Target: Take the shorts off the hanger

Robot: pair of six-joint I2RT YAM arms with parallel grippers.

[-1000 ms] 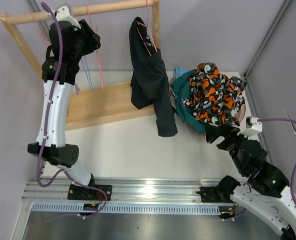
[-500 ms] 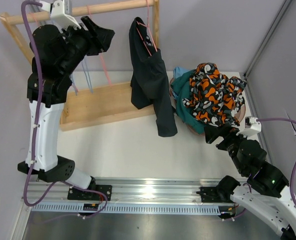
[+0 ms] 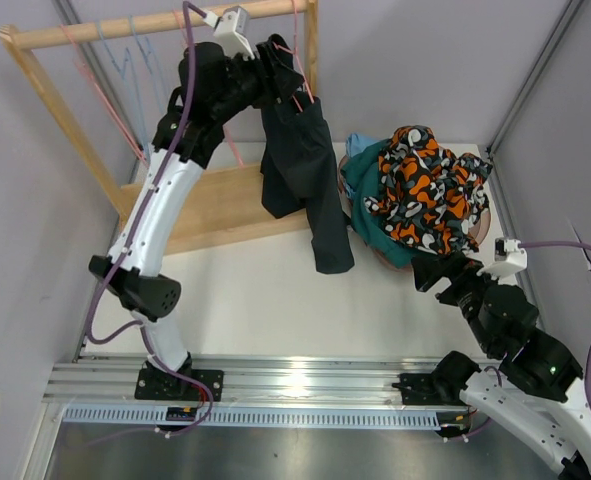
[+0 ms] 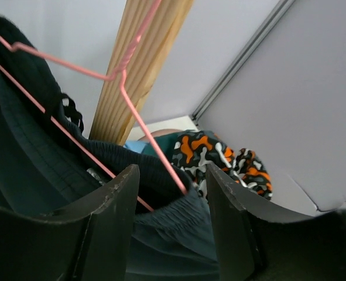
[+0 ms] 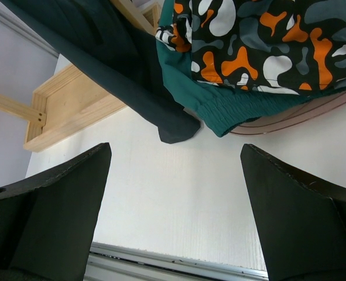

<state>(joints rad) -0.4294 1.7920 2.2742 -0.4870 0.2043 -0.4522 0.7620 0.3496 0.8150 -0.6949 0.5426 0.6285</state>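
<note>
Currently in hand: the left gripper (image 4: 171,175) is lining up on the black shorts (image 3: 300,160), the only pair hanging; judging by the pile, the task is nearing its end.
Left fingers: standing partway apart, straddling the waistband and a pink wire of the hanger (image 4: 126,88); as far as the wrist view shows, they are not pinching anything.
Right gripper (image 5: 174,149): hanging spread as wide as it goes and holding nothing, over the table (image 3: 275,300) near its right edge, just short of the pile.
Next move: probably calling for a close on cloth alone, keeping the wire out of the pinch, then drawing the waistband off the hanger's arm.
Black shorts: dangling limp at the right end of the rack (image 3: 95,30), by its post, at the table's far edge, the legs drooping long and slack.
Pile (image 3: 425,185): lying heaped at the table's far right corner, an orange-patterned pair covering a teal one.
</note>
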